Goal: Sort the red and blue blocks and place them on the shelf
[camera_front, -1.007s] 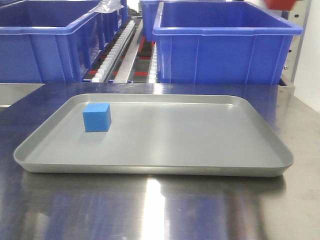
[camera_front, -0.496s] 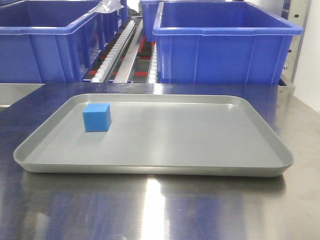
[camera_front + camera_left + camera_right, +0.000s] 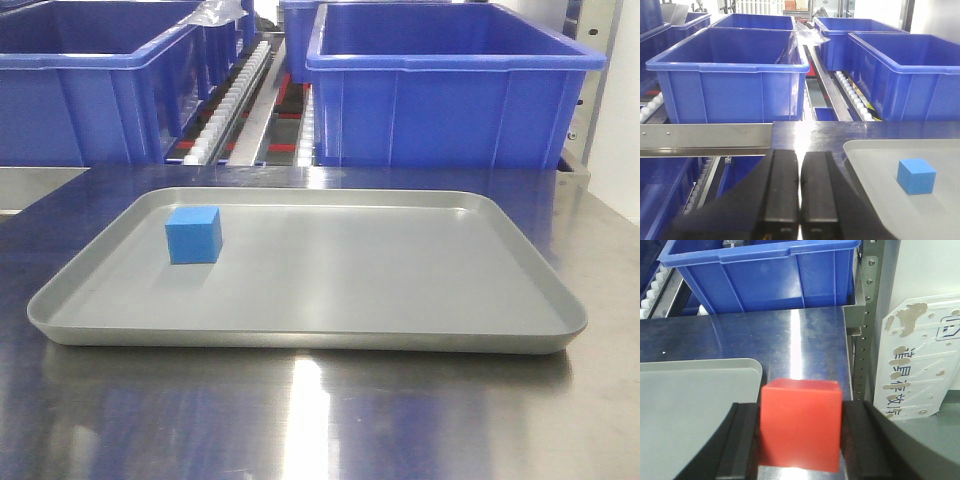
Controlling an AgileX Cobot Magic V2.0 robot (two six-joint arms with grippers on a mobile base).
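Right gripper point(image 3: 800, 435) is clamping the red block point(image 3: 801, 422) between its fingers, ready for shelving, while the left gripper point(image 3: 800, 187), pressed closed and empty, is hovering with the blue block point(image 3: 916, 175) ahead-right on the grey tray point(image 3: 875, 205).

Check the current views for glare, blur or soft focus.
Front view: a white glare streak runs down the polished steel tabletop in front of the flat grey metal tray; the sky-blue matte cube is sharp. Left wrist view: the shut left gripper, close to the lens, looks slightly soft. Right wrist view: the bright red matte cube in the right gripper looks slightly blurred.
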